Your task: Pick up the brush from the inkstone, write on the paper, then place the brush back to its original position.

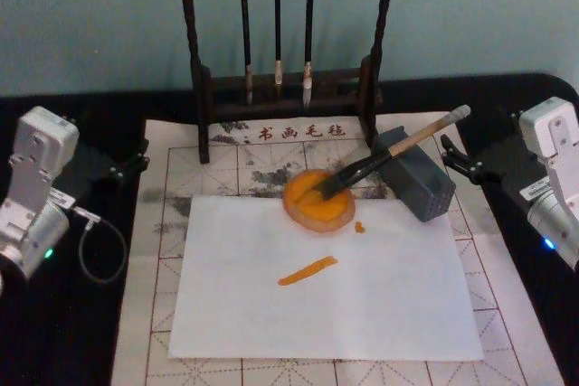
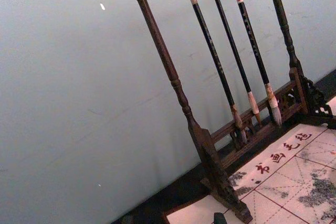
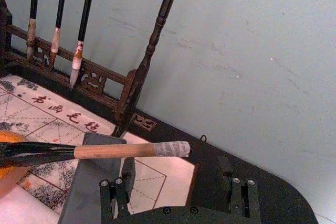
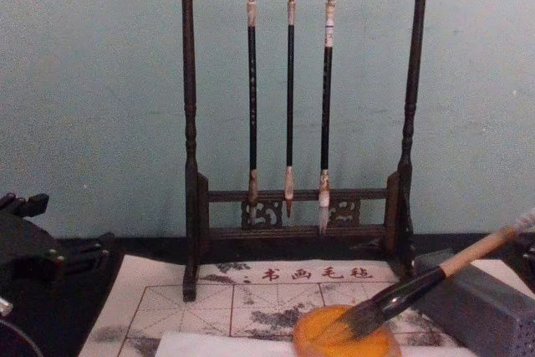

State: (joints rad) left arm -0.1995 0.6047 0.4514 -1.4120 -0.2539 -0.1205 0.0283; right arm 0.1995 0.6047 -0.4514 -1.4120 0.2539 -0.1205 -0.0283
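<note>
The brush (image 1: pixel 389 155) lies at a slant, its dark bristles in the round orange inkstone (image 1: pixel 303 210) and its tan handle propped on a grey block (image 1: pixel 421 187). In the right wrist view the brush (image 3: pixel 115 151) crosses just beyond my right gripper (image 3: pixel 176 187), which is open and holds nothing. The white paper (image 1: pixel 362 296) lies in front of the inkstone and carries one short orange stroke (image 1: pixel 308 270). My right gripper (image 1: pixel 479 137) hovers over the mat's right edge. At the left edge my left gripper (image 1: pixel 136 155) sits open and apart from everything.
A dark wooden rack (image 1: pixel 204 88) with three thin hanging brushes (image 1: pixel 277 24) stands behind the inkstone. The beige grid mat (image 1: pixel 163 223) lies under the paper, and a small orange blot (image 1: pixel 359 227) marks the paper's top edge. A cable (image 1: pixel 90 250) loops by the left arm.
</note>
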